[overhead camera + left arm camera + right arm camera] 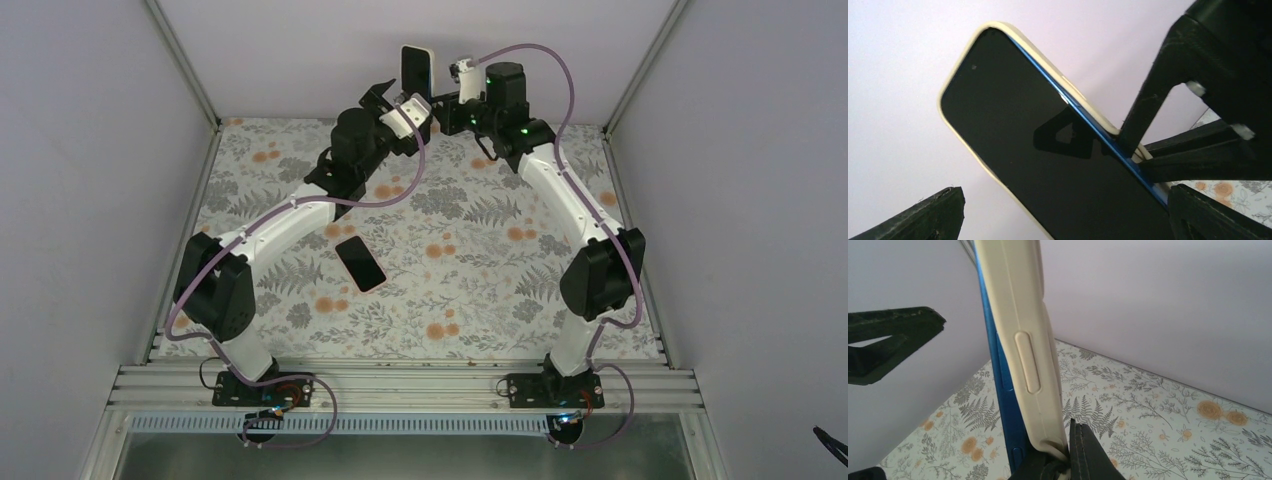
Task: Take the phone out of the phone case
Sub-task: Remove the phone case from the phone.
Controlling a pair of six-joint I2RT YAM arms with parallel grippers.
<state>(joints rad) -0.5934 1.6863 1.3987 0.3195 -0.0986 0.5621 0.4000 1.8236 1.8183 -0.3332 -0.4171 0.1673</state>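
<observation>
Left gripper (1064, 192): spread wide and holding nothing, one finger at 7 o'clock and the other at 5 o'clock of its wrist view, with the dark screen between them.
Right gripper (1063, 460): clamped on the bottom end of the phone case (1025, 335), holding it upright in the air over the 12 o'clock edge of the table (1168, 440).
Phone (1038, 150): sits in the cream case, but its blue side shows proud of the rim along one long edge, so it looks partly freed.
Second phone (360, 263): flat on the table just toward 9 o'clock of centre, well apart from both grippers.
Step in hand: probably the left gripper taking hold of the phone's body to draw it out.
Doing it well: close on the exposed blue side and glass, never on the cream rim, then peel away from the case's back.
Unclear: whether the right fingers also pinch the phone; if so, it will bind.
Risk: slick glass, held high.
</observation>
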